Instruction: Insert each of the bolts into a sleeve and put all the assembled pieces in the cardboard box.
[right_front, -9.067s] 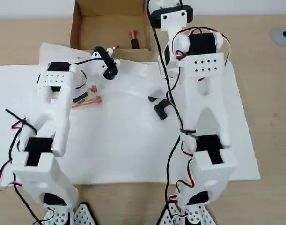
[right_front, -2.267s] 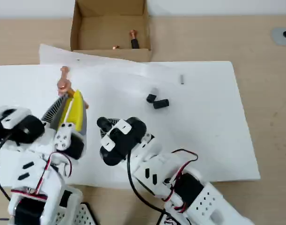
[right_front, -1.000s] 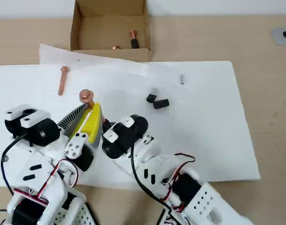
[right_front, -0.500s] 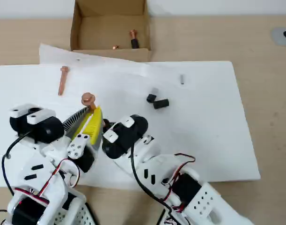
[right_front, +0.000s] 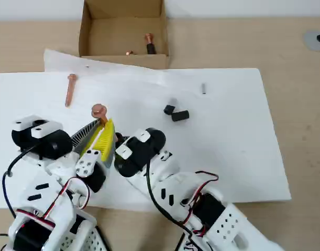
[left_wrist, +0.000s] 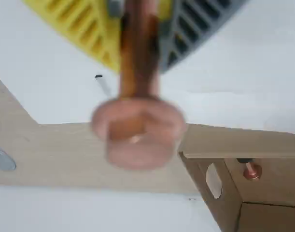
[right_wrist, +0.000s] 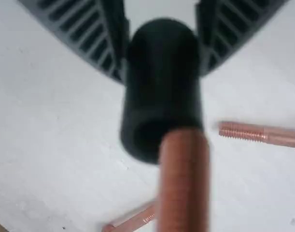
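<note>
Left wrist: copper bolt w/ round head [left_wrist: 137, 128] blurred, shaft cut by view's edge; brown cardboard box [left_wrist: 225, 207] cropped. Right wrist: black cylindrical sleeve [right_wrist: 161, 87] blurred; copper threaded shaft [right_wrist: 183, 179] cropped, can't tell if inside sleeve.

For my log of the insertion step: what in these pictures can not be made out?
- Right wrist view: the bolt tip meets the sleeve mouth, both blurred and overlapping; whether it is inside cannot be told.
- High view: a copper piece in the box is half hidden by its front wall.
- High view: a small grey thing on the paper is too small to name.
</note>
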`<state>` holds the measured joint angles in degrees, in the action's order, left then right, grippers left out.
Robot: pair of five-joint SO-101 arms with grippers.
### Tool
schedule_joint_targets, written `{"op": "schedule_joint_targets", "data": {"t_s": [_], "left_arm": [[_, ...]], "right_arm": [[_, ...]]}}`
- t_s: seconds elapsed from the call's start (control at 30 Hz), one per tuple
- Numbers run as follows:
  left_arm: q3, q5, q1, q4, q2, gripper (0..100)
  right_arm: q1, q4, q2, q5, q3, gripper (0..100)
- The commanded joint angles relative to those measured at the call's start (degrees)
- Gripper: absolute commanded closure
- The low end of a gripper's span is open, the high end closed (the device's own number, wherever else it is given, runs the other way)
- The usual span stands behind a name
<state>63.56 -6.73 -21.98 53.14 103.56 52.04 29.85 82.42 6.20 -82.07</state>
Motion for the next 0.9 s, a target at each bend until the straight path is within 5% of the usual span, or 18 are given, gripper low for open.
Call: {"op": "schedule_joint_targets", "data": {"t_s": [0.0, 0.87], "left_arm": [[1.14, 0.26, -0.35, -3.25, 0.13, 99], [5.63, 4.40, -0.88, -2.64, 0.22, 99]], "right_arm": [[0.66, -1.67, 1.45, 0.53, 2.68, 93.6], [0.57, -1.76, 1.45, 0.62, 2.68, 93.6]]}}
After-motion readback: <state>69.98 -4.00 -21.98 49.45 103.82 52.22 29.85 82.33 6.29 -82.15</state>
